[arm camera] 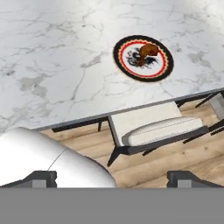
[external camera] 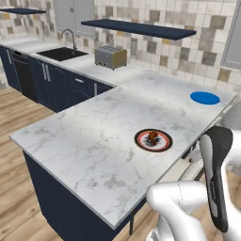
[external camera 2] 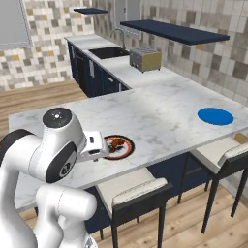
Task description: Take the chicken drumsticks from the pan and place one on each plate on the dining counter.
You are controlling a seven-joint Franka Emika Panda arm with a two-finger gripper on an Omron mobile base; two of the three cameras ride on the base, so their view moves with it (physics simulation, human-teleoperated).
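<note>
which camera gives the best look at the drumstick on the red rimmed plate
The hand view: the drumstick lies unobstructed on the plate. In the left base view it is small; in the right base view the arm crowds it.

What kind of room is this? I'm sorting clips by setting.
A rendered home kitchen, most likely: a sink with a tap, a toaster, and a marble dining counter with stools.

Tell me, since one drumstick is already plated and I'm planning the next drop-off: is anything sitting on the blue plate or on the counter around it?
Nothing visible does. The blue plate lies bare on the dining counter, with open marble between it and the red-rimmed plate holding the drumstick. The toaster stands well off to the side.
</note>
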